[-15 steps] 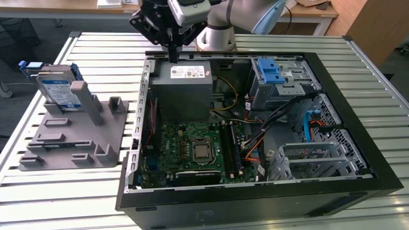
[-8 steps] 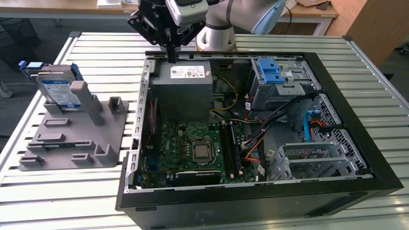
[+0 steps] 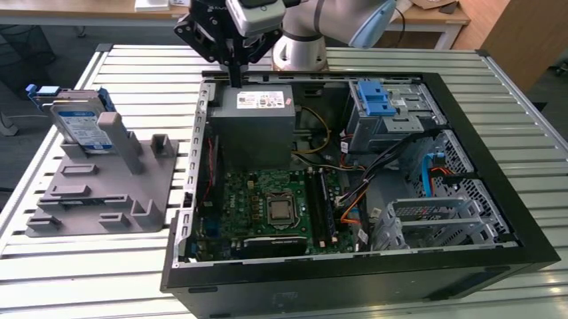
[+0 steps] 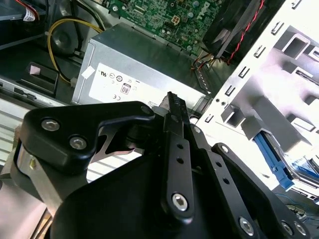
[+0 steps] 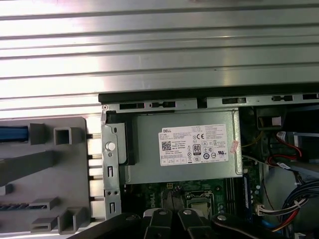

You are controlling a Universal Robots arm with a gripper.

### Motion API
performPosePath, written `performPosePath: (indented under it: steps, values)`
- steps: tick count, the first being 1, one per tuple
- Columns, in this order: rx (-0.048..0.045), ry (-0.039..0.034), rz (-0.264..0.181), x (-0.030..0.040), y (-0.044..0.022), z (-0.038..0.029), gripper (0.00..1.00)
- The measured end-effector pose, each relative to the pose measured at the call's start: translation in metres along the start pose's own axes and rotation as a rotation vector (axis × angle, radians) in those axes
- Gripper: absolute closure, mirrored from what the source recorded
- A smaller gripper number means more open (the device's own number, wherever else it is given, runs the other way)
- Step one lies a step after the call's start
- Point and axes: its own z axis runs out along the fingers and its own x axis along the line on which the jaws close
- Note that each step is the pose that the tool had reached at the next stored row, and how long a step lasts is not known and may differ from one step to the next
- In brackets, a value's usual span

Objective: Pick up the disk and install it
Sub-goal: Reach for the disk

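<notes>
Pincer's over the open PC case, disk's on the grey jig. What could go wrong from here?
1. The pincer hangs low over the grey metal power supply box. A sideways move could strike it or the black case rim.
2. The silver hard drive with blue rails sits tilted among the grey plastic fixture's posts. An off-centre grasp might jam or tip it.
3. Loose black cables by the blue-latched drive cage could snag it.

Lab: robot arm (image 3: 306,30), opened computer case (image 3: 355,284)

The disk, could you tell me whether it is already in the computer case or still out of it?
Out: the disk stands on edge in the grey holder beside the case.
</notes>
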Motion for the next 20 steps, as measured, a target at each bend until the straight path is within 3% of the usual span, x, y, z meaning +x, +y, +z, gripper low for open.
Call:
performPosePath:
  steps: [20]
  values:
    - [0.0000,0.0000,0.000,0.0111,0.0001,0.0002,0.89]
